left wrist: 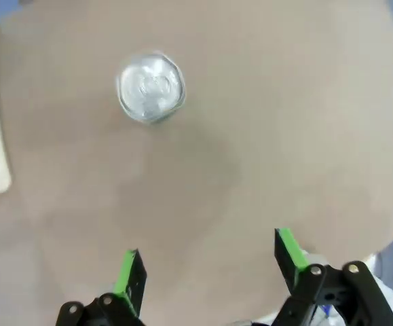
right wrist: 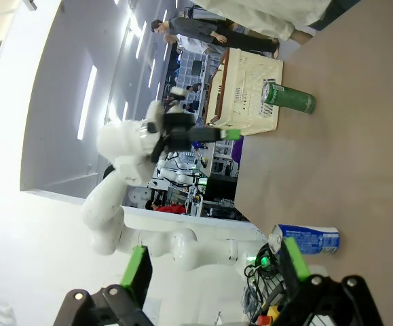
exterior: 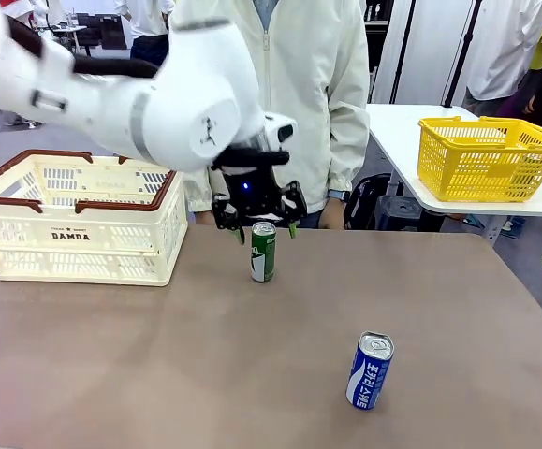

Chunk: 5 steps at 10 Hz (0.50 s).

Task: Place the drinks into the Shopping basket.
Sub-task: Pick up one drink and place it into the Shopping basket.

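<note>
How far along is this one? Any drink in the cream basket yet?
Done: nothing yet; the green can and the blue can both stand on the table, outside the Shopping basket. In hand: the left gripper hangs open just above the green can, off-centre, not around it. The right gripper is open, holding nothing. Left: grasp and place both cans.
</note>
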Available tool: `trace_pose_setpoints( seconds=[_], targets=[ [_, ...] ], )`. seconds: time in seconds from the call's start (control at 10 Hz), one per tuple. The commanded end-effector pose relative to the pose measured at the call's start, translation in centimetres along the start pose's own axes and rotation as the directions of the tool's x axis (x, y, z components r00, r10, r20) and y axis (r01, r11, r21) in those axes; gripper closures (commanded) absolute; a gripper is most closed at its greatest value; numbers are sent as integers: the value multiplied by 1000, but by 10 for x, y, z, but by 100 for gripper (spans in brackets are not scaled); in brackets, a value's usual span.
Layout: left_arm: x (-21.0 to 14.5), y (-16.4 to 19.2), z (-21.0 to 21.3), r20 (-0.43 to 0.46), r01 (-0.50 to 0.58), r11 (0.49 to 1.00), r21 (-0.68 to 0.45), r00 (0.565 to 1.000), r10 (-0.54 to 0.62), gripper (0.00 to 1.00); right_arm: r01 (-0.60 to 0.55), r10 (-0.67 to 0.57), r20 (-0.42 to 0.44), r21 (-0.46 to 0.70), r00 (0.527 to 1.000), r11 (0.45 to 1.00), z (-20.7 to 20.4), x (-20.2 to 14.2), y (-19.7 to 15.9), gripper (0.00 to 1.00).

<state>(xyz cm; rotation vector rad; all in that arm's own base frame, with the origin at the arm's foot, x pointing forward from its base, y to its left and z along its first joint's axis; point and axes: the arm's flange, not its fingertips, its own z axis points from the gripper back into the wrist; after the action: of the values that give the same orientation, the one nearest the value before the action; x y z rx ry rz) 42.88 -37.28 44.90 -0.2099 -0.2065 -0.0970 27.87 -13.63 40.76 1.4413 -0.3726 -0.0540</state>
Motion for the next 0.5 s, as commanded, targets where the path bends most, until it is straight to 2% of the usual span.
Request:
trace_pose_setpoints(
  seconds=[0.0, 0.2, 0.4],
  targets=[
    [46, -13, -15, -8, -43, 997, 58, 999, 43, 0, -18, 18, -13, -1, 1000, 1000, 2, -2, 1, 0],
    [68, -12, -37, -31, -39, 996, 77, 999, 41, 0, -18, 18, -13, -1, 1000, 1000, 2, -2, 1, 0],
    [85, -12, -56, -93, -6, 996, 89, 996, 15, 0, -18, 18, -13, -1, 1000, 1000, 2, -2, 1, 0]
  ],
)
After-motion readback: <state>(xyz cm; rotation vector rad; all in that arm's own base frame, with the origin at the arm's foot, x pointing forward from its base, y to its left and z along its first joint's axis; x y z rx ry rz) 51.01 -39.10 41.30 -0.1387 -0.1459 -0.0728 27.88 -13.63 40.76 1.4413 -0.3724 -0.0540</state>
